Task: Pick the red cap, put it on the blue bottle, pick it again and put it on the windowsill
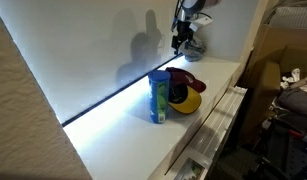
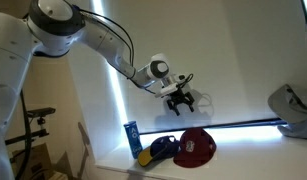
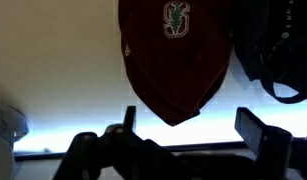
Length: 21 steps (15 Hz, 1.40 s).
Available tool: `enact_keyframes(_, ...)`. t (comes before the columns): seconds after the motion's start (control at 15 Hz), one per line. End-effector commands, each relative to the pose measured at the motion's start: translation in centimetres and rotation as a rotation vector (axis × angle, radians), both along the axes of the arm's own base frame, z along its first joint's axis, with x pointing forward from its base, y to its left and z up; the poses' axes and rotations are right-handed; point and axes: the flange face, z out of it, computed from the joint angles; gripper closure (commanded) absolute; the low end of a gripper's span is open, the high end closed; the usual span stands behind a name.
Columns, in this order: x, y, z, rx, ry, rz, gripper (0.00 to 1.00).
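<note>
The red cap [image 2: 196,147] lies on the white windowsill [image 2: 248,152], apart from the bottle. In the wrist view it [image 3: 173,50] fills the upper middle, brim away from my fingers. The blue bottle [image 2: 133,138] stands upright further along the sill and also shows in an exterior view [image 1: 158,97]. The red cap [image 1: 190,79] sits just behind a yellow cap there. My gripper [image 2: 180,98] hangs in the air above the red cap, clear of it. Its fingers [image 3: 191,125] are spread wide with nothing between them.
A yellow cap with a dark inside [image 2: 160,150] lies between the bottle and the red cap, touching the bottle's side in an exterior view [image 1: 183,98]. A grey cap [image 2: 293,112] sits at the far end of the sill. The window wall runs along the sill's back.
</note>
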Motion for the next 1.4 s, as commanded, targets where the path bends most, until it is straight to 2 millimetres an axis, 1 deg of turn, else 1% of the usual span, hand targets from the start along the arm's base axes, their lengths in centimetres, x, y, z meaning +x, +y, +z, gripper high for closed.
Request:
enact_keyframes(0.0,1.0,0.8,-3.6,-0.040,0.074,0.025,0.00)
enact_keyframes(0.07,1.1,1.0,-5.4,-0.069,0.103,0.019,0.00)
enact_keyframes(0.2,1.2,1.3,-8.6,-0.106,0.156,0.024,0.00)
enact_keyframes(0.27,0.3,1.4,-6.0,-0.064,0.112,0.026,0.00)
enact_keyframes(0.33,0.4,1.6,-7.5,-0.067,0.127,0.026,0.00)
enact_keyframes(0.4,0.4,1.7,-8.0,-0.067,0.132,0.027,0.00)
enact_keyframes(0.6,0.6,1.5,-6.7,-0.068,0.112,0.024,0.00)
enact_keyframes(0.67,0.4,1.7,-6.2,-0.018,0.063,0.013,0.00)
enact_keyframes(0.73,0.6,1.8,-6.1,0.030,0.022,-0.019,0.00)
enact_keyframes(0.93,1.1,2.2,-6.0,0.169,-0.047,-0.076,0.00)
enact_keyframes(1.0,1.5,2.5,-6.2,0.107,-0.012,-0.060,0.00)
enact_keyframes(1.27,1.6,2.4,-6.1,0.148,-0.031,-0.080,0.00)
enact_keyframes(1.33,2.1,2.5,-6.8,0.129,-0.001,-0.080,0.00)
